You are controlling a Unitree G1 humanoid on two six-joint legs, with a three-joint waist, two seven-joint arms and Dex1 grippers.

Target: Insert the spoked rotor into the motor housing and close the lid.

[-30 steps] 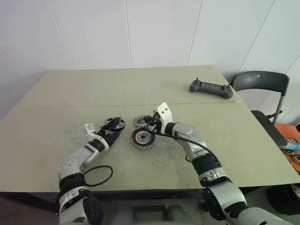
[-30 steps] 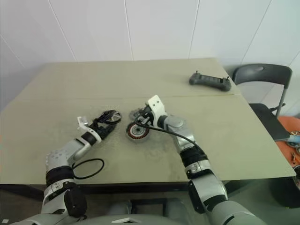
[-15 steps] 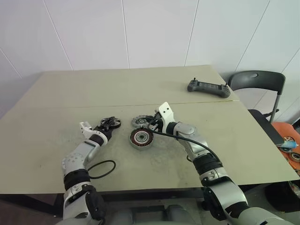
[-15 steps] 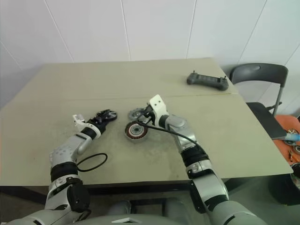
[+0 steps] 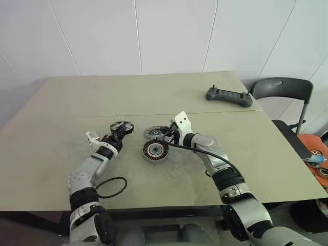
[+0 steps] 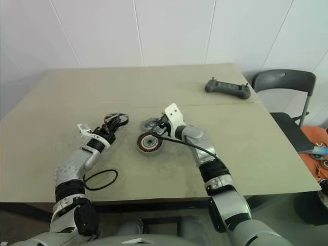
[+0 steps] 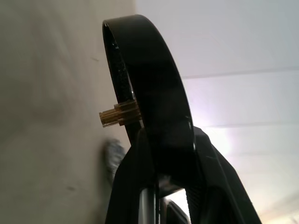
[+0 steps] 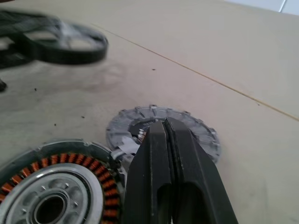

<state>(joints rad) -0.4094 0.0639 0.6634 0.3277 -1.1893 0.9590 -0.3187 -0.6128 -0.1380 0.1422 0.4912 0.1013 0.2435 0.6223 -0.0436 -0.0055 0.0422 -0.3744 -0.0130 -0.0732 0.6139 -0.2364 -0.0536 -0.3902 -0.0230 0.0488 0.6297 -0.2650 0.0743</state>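
The spoked rotor [image 5: 121,126], a thin dark-rimmed wheel with open spokes, hangs tilted just above the table. My left gripper [image 5: 114,138] is shut on its near rim. The left wrist view shows the rotor [image 7: 149,70] edge-on with a small brass hub, clamped between the gripper's [image 7: 163,140] two fingers. To its right the motor housing [image 5: 155,150] lies flat with its copper windings facing up. The grey notched lid [image 5: 152,132] lies just behind it. My right gripper [image 8: 166,123] is shut and empty, its tip low over the spot where the lid [image 8: 196,128] meets the housing [image 8: 51,186].
My left arm's black cable loops out near the table's front edge, beside my left forearm. A dark handheld controller [image 5: 229,96] sits at the far right of the table. A black chair [image 5: 284,89] stands beyond the right edge.
My left gripper closed on the spoked rotor and raised it off the table. The right arm, housing and lid have not moved.
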